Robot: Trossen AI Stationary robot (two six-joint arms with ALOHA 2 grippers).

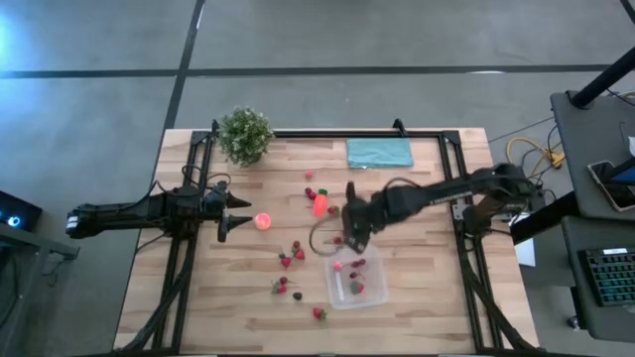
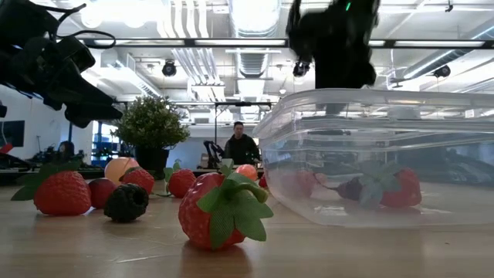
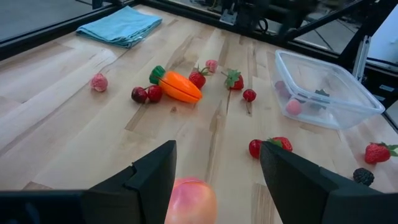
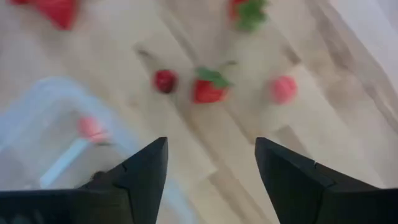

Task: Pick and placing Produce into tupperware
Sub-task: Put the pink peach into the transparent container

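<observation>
your right gripper hangs over the back edge of the clear tupperware, its fingers spread with nothing between them, so the risk is in how you leave: the tub is light and sits loose on the wooden table, and a finger dragged across its rim could shove it or tip out the few pieces already inside, a pink ball and a strawberry among them. lift straight up before you swing away. your left gripper waits on the left side of the table, its fingers apart and empty, with the pink-orange ball just in front of them; a round piece like that will likely roll if one finger touches first, so centre it before closing. the rest of the produce lies scattered: strawberries between the ball and the tub, more nearer the front edge beside a dark berry, and one strawberry alone just off the tub's front-left corner, where a careless approach could knock the tub. the carrot lies flat in the middle of the table, behind the tub; its long axis runs roughly front to back in the overhead view, green top toward the teal cloth side and point toward the tub, so grip it across the width, not along the length.
</observation>
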